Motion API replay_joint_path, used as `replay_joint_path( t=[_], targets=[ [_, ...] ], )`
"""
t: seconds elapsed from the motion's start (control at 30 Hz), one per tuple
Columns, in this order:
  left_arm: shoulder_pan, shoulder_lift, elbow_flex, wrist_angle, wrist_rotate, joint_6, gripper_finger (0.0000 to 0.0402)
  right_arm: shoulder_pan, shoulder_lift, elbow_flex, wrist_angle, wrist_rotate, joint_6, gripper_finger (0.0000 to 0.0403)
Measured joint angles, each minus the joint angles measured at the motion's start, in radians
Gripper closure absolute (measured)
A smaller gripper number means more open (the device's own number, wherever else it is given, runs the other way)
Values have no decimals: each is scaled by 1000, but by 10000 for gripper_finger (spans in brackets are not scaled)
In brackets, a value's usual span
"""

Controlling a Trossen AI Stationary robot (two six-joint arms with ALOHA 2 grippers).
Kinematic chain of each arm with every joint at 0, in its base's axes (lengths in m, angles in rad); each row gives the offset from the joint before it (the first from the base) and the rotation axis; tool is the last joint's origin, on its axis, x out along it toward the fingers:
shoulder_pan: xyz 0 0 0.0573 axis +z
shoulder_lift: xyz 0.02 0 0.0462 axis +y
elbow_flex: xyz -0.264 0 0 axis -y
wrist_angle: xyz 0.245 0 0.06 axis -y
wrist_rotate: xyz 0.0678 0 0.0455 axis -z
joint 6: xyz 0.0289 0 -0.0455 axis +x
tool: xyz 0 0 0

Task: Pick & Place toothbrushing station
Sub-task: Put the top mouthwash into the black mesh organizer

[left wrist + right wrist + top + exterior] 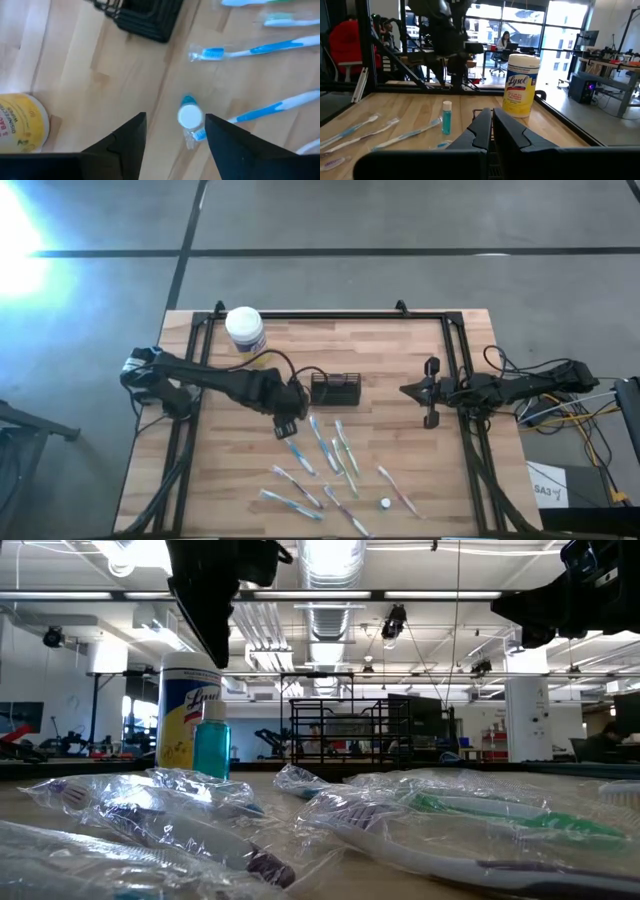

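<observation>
The toothbrushing station (335, 389), just beside the open, empty left pincer (285, 427), looks light and rigid (wire-sided, probably); grasp one wall.

Left gripper (175, 135): two dark fingers (125, 145) stand apart, nothing clamped between them. In the gap between the jaws, nearer the far finger, a small bottle with a white cap (190, 117) stands upright on the wooden table (115, 75). Beyond the jaws, the black toothbrushing station (147, 17) sits partly in view. Wrapped blue-and-white toothbrushes (250, 49) lie past the bottle. A yellow jar (20, 122) sits outside the near finger.
</observation>
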Motion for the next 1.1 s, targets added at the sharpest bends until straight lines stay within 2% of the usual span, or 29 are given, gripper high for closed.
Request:
replay_joint_path(
  t=[0.17, 0.4, 0.53, 0.77, 1.1],
  targets=[
    [21, 0, -26, 26, 1, 1, 189, 0, 0, 0, 0, 0, -5, 390],
    [21, 0, -46, 111, 0, 93, 190, 0, 0, 0, 0, 0, -5, 390],
    [17, 0, -37, 123, 7, -11, 193, 0, 0, 0, 0, 0, -3, 390],
    [32, 0, -48, 104, 146, -165, 195, 0, 0, 0, 0, 0, 4, 390],
    [53, 45, -63, 74, 174, -188, 195, 0, 0, 0, 0, 0, 5, 390]
  ],
)
